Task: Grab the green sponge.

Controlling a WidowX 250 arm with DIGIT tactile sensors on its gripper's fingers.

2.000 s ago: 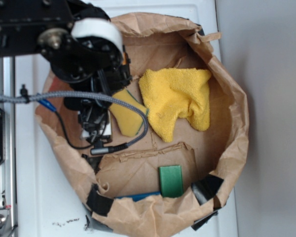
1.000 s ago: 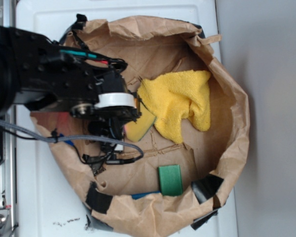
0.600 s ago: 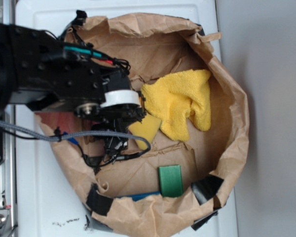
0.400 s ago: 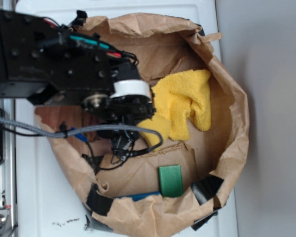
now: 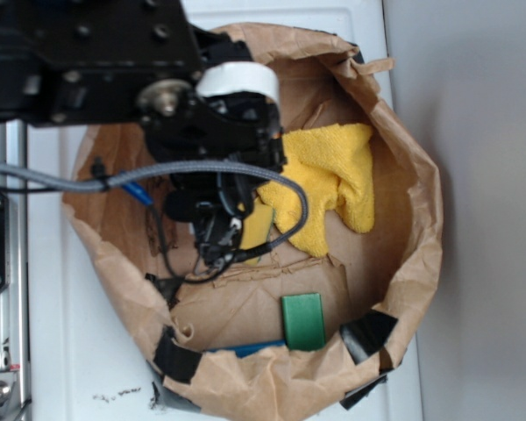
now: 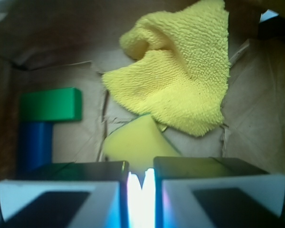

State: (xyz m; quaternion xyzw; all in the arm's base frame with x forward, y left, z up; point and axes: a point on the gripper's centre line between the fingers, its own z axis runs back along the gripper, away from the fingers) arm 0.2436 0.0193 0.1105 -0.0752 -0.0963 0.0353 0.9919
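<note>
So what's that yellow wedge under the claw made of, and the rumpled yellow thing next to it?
The green sponge looks like soft foam: smooth, matte yellow, with a thin dark green edge. The yellow cloth looks like terry fabric, with a nubby looped pile and soft folds. Both lie in a creased brown paper bag.

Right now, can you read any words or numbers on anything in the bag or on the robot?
None: no words, numbers or signs can be read.
The green sponge, yellow cloth, green block and blue block are plain.
The paper bag has no print.
The gripper shows no label.
</note>
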